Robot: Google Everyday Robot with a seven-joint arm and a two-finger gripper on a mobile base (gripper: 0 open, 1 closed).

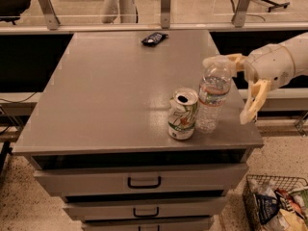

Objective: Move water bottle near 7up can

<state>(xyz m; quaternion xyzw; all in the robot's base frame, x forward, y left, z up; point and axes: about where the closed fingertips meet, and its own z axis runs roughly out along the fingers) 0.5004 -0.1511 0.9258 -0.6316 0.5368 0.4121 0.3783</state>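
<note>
The water bottle, clear ribbed plastic with a white-and-red label band, stands upright near the front right of the grey table. The 7up can, dented, white and green with a silver top, stands just left of the bottle, nearly touching it. My gripper is to the right of the bottle and open. One finger reaches left by the bottle's cap, the other finger hangs down past the table's right edge. The bottle stands free of them.
A small dark flat packet lies at the table's far edge. Drawers sit under the tabletop. A wire basket with items stands on the floor at the lower right. A rail with posts runs behind.
</note>
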